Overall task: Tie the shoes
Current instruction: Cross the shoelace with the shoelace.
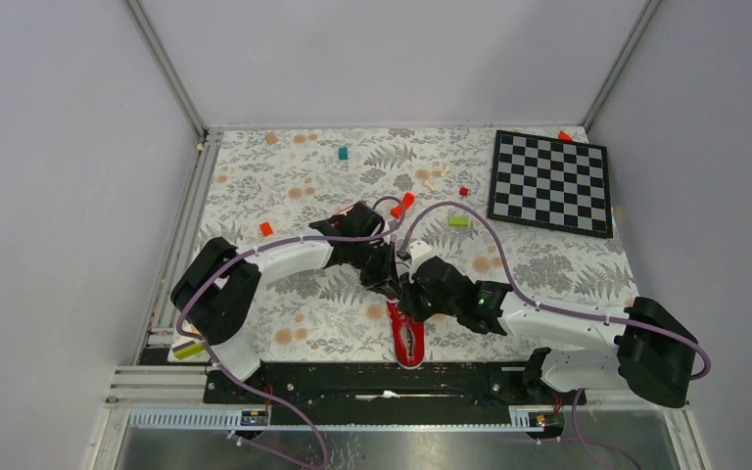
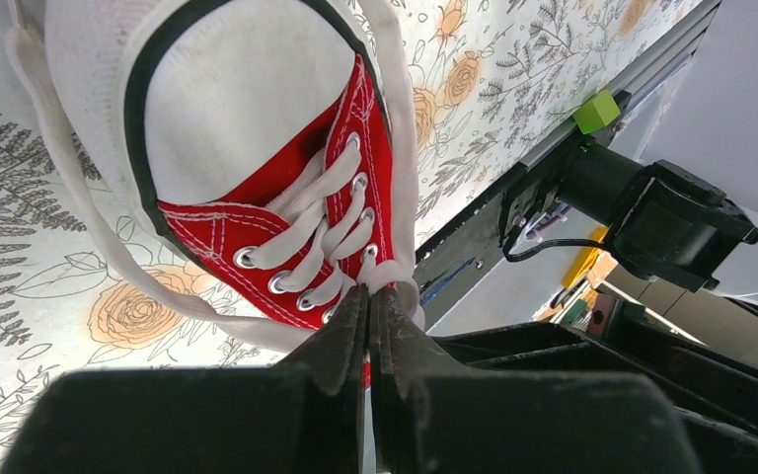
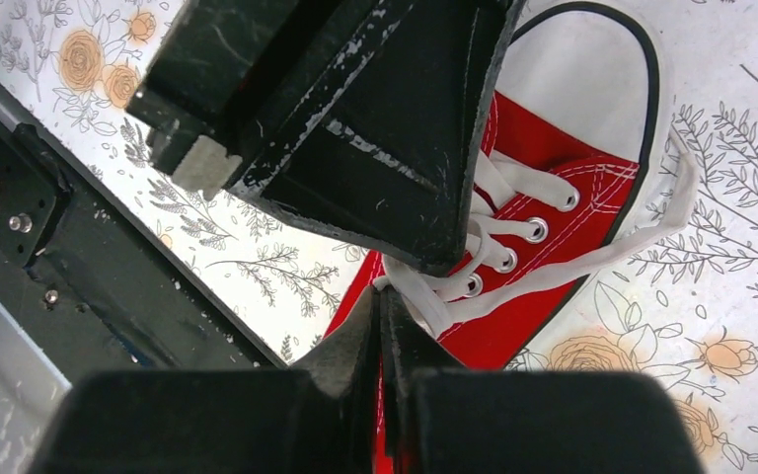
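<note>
Both left gripper [image 2: 368,296] and right gripper [image 3: 382,301] pinch sneaker [image 2: 212,225] laces [image 2: 308,196].

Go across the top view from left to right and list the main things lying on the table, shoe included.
orange-red block → teal block → red sneaker → lime-green block → checkerboard. I left out the small scattered bits that line up with any of these.
</note>
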`<action>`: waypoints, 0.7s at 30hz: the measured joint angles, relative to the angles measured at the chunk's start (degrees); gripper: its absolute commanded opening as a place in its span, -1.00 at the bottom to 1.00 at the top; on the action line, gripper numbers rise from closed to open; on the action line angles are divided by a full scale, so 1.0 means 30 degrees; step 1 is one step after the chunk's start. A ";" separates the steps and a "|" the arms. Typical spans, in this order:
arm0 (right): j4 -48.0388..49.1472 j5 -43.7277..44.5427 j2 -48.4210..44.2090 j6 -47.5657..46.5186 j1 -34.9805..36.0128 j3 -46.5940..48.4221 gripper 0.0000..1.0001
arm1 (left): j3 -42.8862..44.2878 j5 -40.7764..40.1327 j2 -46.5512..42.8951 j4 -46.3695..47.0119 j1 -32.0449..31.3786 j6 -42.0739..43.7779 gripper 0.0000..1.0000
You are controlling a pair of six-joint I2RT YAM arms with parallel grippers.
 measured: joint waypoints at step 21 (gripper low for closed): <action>-0.1122 -0.3147 0.0321 0.1217 -0.1326 0.0415 -0.30 | 0.0000 -0.0168 0.0117 0.0211 -0.0007 0.0124 -1.00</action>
